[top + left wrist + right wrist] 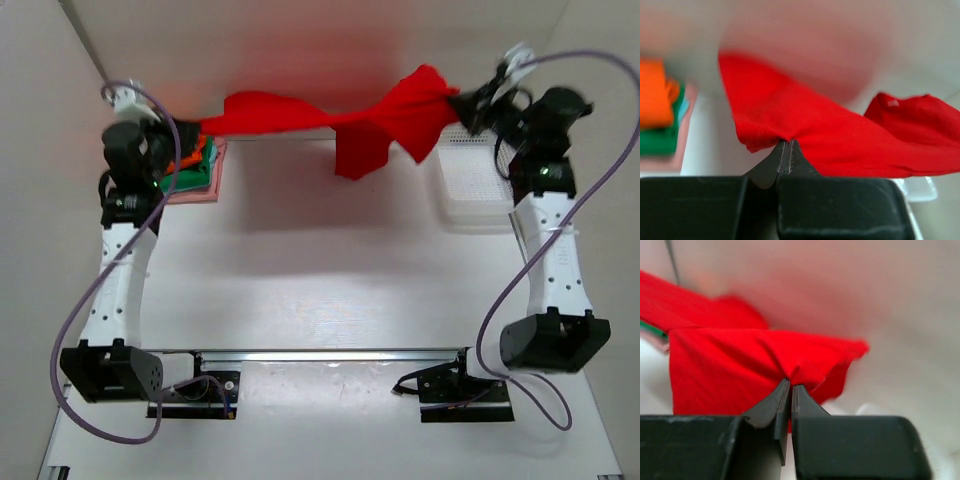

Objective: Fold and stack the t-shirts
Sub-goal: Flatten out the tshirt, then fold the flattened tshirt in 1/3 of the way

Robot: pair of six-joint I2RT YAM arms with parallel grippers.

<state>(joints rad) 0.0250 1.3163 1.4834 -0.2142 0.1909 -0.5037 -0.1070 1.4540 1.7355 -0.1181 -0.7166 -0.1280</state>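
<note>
The large red t-shirt (340,115) hangs stretched in the air between my two grippers at the back of the table. My left gripper (192,130) is shut on its left end (790,120). My right gripper (462,105) is shut on its right end (755,365). The middle of the shirt is twisted and a flap droops down. A stack of folded shirts sits at the back left: orange (192,156) on top, green (190,178) under it, pale pink (205,190) at the bottom. The stack also shows in the left wrist view (657,95).
The white mesh basket (475,180) stands at the back right, below my right gripper. White walls close in the back and left sides. A metal rail (330,355) with both arm bases runs along the near edge.
</note>
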